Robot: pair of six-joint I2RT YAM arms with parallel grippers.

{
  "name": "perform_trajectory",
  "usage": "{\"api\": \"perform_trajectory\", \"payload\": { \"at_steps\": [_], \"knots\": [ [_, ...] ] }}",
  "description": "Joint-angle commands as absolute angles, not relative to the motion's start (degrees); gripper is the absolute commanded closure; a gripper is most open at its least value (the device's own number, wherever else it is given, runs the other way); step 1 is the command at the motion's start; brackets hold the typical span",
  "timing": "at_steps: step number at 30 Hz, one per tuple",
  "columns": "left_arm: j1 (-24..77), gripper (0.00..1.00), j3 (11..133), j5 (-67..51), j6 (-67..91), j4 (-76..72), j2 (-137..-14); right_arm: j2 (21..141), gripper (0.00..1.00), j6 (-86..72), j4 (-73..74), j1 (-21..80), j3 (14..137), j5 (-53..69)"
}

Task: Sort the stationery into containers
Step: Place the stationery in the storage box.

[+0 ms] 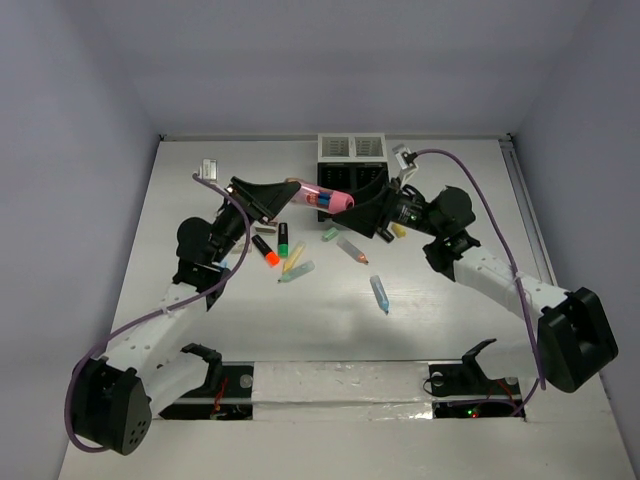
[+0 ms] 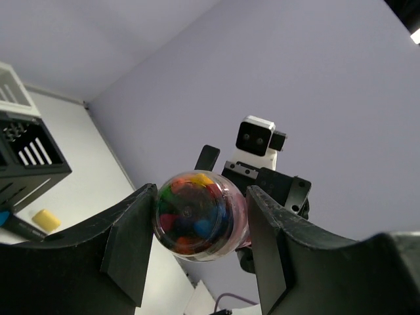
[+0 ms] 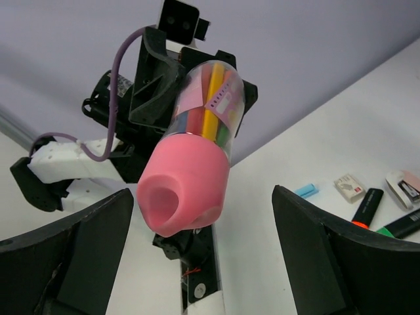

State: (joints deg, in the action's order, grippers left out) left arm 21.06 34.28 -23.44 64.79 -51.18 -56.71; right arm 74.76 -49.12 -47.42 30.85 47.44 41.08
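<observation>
A fat pink tube (image 1: 325, 197) with a clear body full of coloured sticks hangs in the air in front of the mesh containers (image 1: 350, 160). My left gripper (image 1: 298, 192) is shut on its clear end, and the pads press both sides of the tube (image 2: 197, 213). My right gripper (image 1: 366, 207) is open around the pink cap end (image 3: 187, 177), its jaws wide on either side without touching. Loose stationery lies on the table below: an orange-and-black highlighter (image 1: 265, 250), a green marker (image 1: 283, 238), a light blue pen (image 1: 380, 293) and a yellow cap (image 1: 398, 230).
A clear pen with an orange tip (image 1: 352, 248) and a pale green marker (image 1: 296, 271) lie mid-table. A small white box (image 1: 208, 167) sits on the left. Both arms meet close together just in front of the containers.
</observation>
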Motion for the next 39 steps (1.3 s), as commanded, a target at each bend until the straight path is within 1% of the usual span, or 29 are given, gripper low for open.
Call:
{"api": "perform_trajectory", "payload": {
  "at_steps": [1,8,12,19,20,21,22,24,25,26,27,28,29,30,31,32,33,34,35,36,37,38,39],
  "knots": [
    [21.62,1.0,34.01,-21.27,66.18,-59.85,-54.93,74.79,0.08,-49.22,-51.77,32.69,50.97,41.57],
    [23.47,1.0,33.84,-18.9,65.13,-59.59,-54.49,75.32,0.09,-48.43,-51.33,33.84,51.94,39.38],
    [23.99,1.0,33.14,-18.28,65.13,-59.24,-54.23,75.15,0.14,-46.5,-49.92,34.45,52.38,36.66],
    [25.05,1.0,32.17,-17.05,64.51,-58.18,-53.0,75.85,0.16,-46.76,-52.47,34.98,52.12,33.67],
    [25.05,1.0,32.08,-16.88,64.51,-58.01,-52.91,75.94,0.19,-46.67,-52.47,34.98,52.12,32.97],
    [25.05,1.0,32.08,-16.79,64.42,-58.01,-52.91,76.11,0.33,-46.67,-52.38,34.98,52.21,33.05],
    [25.05,1.0,32.17,-16.87,64.42,-58.01,-52.91,76.29,0.37,-46.67,-52.12,34.98,52.38,33.22],
    [25.05,1.0,32.17,-16.79,64.34,-58.01,-52.91,76.81,0.38,-46.67,-50.72,34.98,53.08,33.4],
    [25.05,1.0,32.34,-16.7,64.25,-58.18,-53.0,76.9,0.4,-46.58,-50.45,34.98,53.09,33.31],
    [25.05,1.0,32.34,-16.7,64.34,-58.36,-53.17,76.99,0.45,-46.58,-50.01,34.98,53.09,32.96],
    [25.05,1.0,32.26,-16.79,64.34,-58.53,-53.35,76.99,0.51,-46.58,-49.66,34.98,53.09,32.7],
    [25.05,1.0,32.34,-17.05,64.34,-58.62,-53.52,76.99,0.64,-46.58,-49.22,34.98,53.0,32.26],
    [25.05,1.0,32.43,-17.66,64.25,-58.62,-53.96,76.82,0.68,-46.41,-47.48,34.98,53.09,30.86],
    [25.05,0.95,32.61,-18.19,63.99,-58.54,-54.23,76.29,0.72,-45.97,-45.63,34.98,53.61,30.15],
    [25.05,0.88,33.48,-18.72,62.85,-57.84,-54.4,76.03,0.79,-44.23,-43.09,34.98,54.48,29.45],
    [25.05,0.71,34.1,-19.24,61.71,-54.7,-54.32,75.68,0.82,-42.64,-39.59,34.98,55.71,27.7],
    [25.05,0.62,34.88,-19.42,60.22,-52.14,-54.06,75.41,0.85,-39.41,-31.72,34.98,58.85,26.73],
    [25.05,0.53,36.89,-18.9,58.29,-49.07,-53.53,75.32,0.85,-37.72,-27.81,34.98,60.63,25.85],
    [25.05,0.39,38.22,-16.72,53.49,-40.86,-52.31,75.32,0.86,-35.97,-23.77,34.98,62.38,24.1],
    [25.05,0.33,40.76,-15.22,51.0,-36.61,-51.6,75.41,0.86,-32.99,-16.6,34.98,65.88,23.39],
    [25.05,0.29,41.74,-13.9,48.63,-33.26,-50.72,75.85,0.87,-31.92,-13.57,34.98,67.57,22.77],
    [25.05,0.05,42.53,-13.89,46.43,-27.48,-49.15,76.28,0.88,-30.86,-10.75,34.37,69.07,22.42],
    [25.05,0.01,43.41,-10.41,42.23,-24.73,-48.52,76.55,0.88,-30.15,-6.46,34.37,70.39,22.15]
  ]
}}
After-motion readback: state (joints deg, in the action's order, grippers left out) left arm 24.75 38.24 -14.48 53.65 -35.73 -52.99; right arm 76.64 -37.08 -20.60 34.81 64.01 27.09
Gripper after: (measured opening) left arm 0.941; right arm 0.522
